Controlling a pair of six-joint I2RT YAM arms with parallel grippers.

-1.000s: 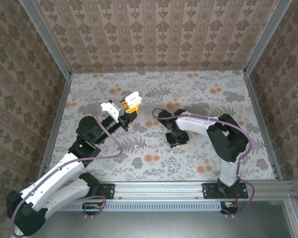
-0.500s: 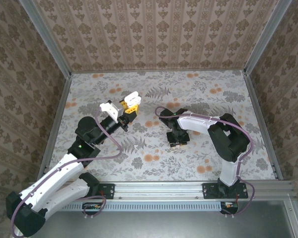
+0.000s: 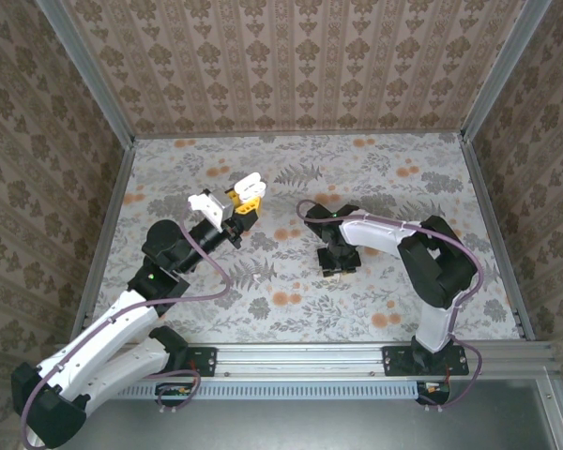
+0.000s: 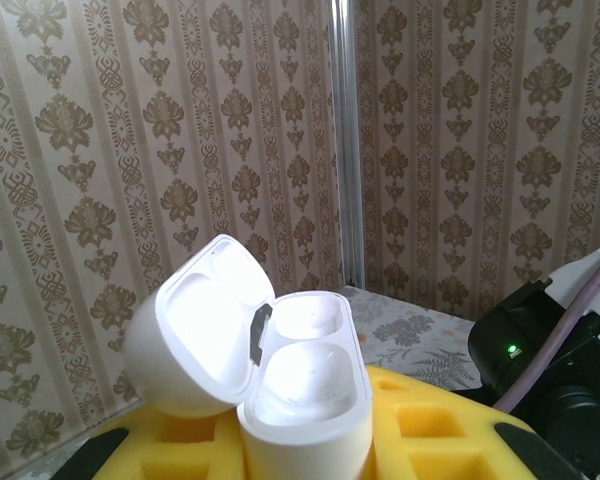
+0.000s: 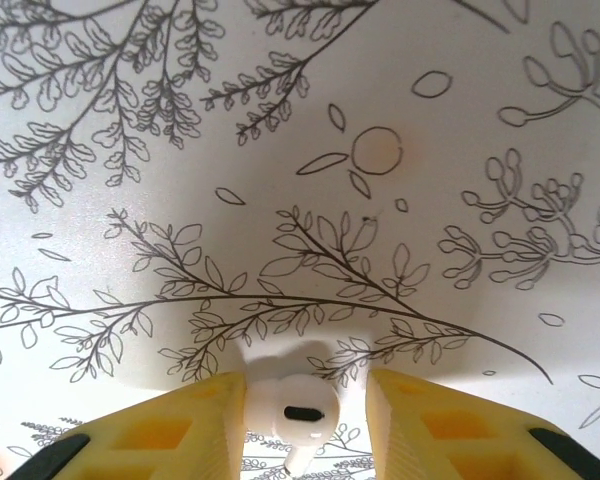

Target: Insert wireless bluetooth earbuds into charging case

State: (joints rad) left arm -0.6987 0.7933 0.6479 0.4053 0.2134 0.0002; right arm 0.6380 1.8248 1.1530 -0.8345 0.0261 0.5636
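Jaws: our left gripper [image 4: 305,445] clamps the open glossy white charging case [image 4: 302,385]; right gripper [image 5: 306,405] is narrowly open around a white earbud [image 5: 288,398], bottom centre.

robot test cell in a lab, not a lived-in room. evidence: left arm [image 3: 103,337] and right arm [image 3: 436,272] bolted to an aluminium rail [image 3: 300,357] at the near edge of the table [image 3: 385,164]; purple cables [image 3: 225,274] loop off them. damask-print wall panels [image 3: 291,66] set in bare aluminium posts [image 3: 89,70] box the table in on three sides. floral printed sheet covers the table top.
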